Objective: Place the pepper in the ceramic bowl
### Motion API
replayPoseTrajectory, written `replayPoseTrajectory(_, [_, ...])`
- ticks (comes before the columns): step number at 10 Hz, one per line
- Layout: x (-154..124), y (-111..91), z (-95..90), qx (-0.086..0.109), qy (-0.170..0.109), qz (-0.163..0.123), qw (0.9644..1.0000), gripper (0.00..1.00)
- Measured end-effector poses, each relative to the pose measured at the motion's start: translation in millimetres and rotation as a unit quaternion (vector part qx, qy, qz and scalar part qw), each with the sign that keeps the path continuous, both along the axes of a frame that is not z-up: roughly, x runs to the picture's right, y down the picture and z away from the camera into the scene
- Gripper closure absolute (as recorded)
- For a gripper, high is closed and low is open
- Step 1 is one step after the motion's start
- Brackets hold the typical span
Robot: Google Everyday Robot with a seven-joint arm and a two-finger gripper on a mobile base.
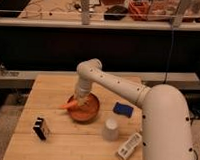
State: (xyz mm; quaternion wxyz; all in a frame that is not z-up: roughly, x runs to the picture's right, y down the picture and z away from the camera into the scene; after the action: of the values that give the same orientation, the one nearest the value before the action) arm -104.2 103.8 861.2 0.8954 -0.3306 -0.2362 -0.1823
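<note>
"Wooden surface (65, 148), pale planks. What lies at its near edge?"

"A white carton (129, 147) on its side near the right corner, and a small black box (40, 128) standing toward the left."

"And behind those?"

"A white cup (110, 130), upturned, just right of centre. Beyond it sits the ceramic bowl (87, 113), orange-brown and shallow, upright around the middle of the surface."

"Where is the pepper?"

"The pepper (67, 106) reaches over the bowl's left rim, with its thick end over the bowl and its pointed tip sticking out to the left, above the wood."

"Is the end effector holding it?"

"The end effector (81, 99) hangs over the left part of the bowl, right at the pepper's thick end — whether it is clamped on the pepper or loose, I cannot tell. The white arm (118, 85) bends down to it from the right."

"Anything further back?"

"A blue object (123, 109) lies right of the bowl, apart from it. Behind the surface all is dark, and above that runs a bench (51, 7) strewn with cables."
</note>
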Motion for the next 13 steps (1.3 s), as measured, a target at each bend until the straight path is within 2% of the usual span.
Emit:
replayPoseTrajectory(1, [0.0, 0.5, 0.2, -0.001, 0.0, 0.0, 1.0, 0.6])
replayPoseTrajectory(13, [3.0, 3.0, 0.2, -0.007, 0.002, -0.007, 0.9999, 0.6])
